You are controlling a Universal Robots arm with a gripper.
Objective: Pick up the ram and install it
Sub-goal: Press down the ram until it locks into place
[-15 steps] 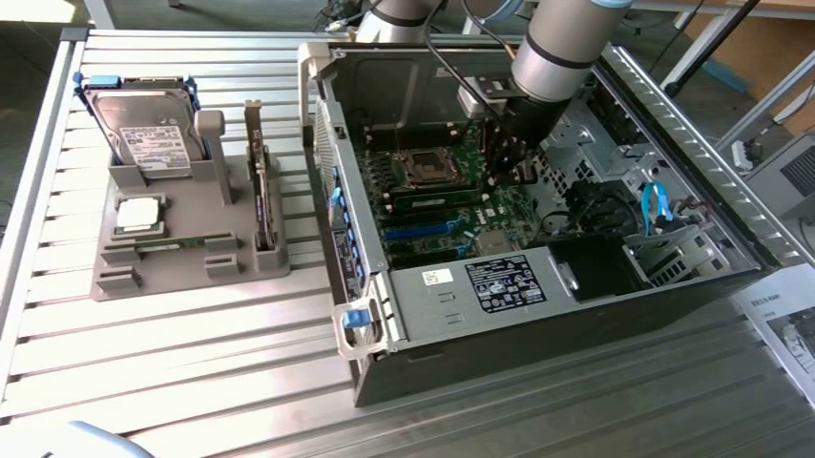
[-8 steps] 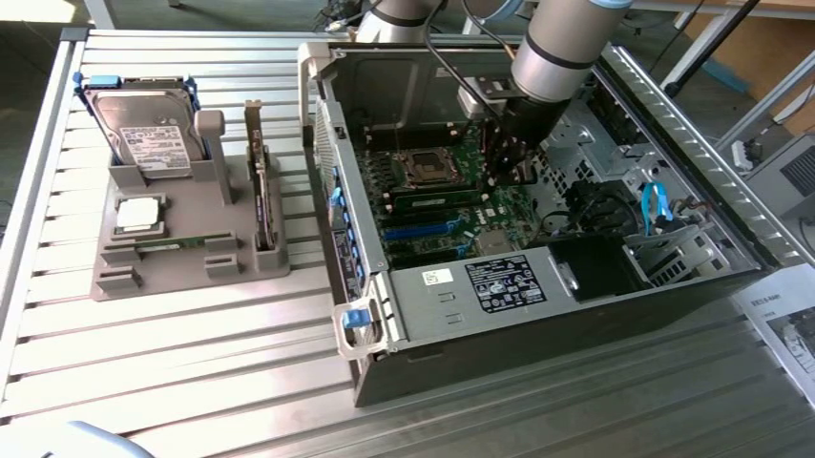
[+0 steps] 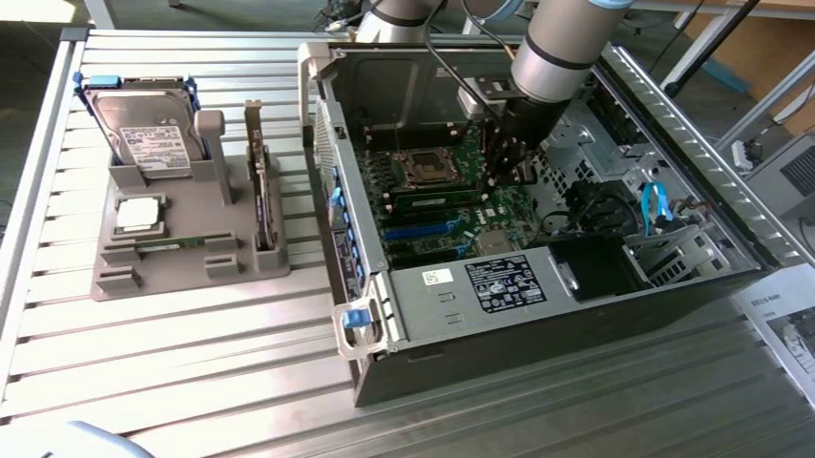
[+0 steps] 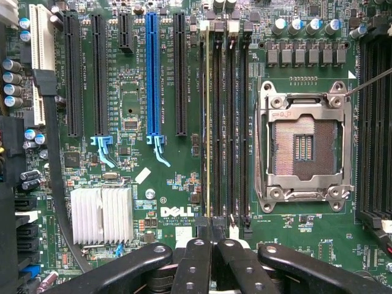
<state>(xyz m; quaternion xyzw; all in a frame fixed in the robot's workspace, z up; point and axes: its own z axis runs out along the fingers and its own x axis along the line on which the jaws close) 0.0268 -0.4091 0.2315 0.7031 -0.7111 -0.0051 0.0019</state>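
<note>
Looking across the exterior view from its left: the grey holder (image 3: 166, 267) is sitting on the bench (image 3: 191, 363) with the hard drive (image 3: 147, 134) and the upright card (image 3: 263, 191) parked in it, both well apart from the work. The open PC case (image 3: 510, 382) is lying just beside it, and the arm (image 3: 560, 48) is reaching down into it over the motherboard.

I'm reading this as the install step, not the pick. In the wrist view, going from the heatsink (image 4: 102, 214) past the blue slot (image 4: 152, 73), the ram (image 4: 208, 122) is showing edge-on as a thin pale line, running along the first memory slot and parallel to the empty slots between it and the CPU socket (image 4: 304, 147). It's looking lined up with the slot. I'm not able to tell whether it's fully seated or only resting in the slot mouth.

The pincer (image 4: 211, 229) is clenched, fingers drawn together with no gap showing, tips sitting right at the near end of the ram. I can't tell whether it's pinching the board's edge or just bearing on top of it.

My judgement: seating is calling for a straight push down into the slot, with no tilt, and both end latches closing. Risk I'm watching: one end going down first and the stick cocking in the slot.
</note>
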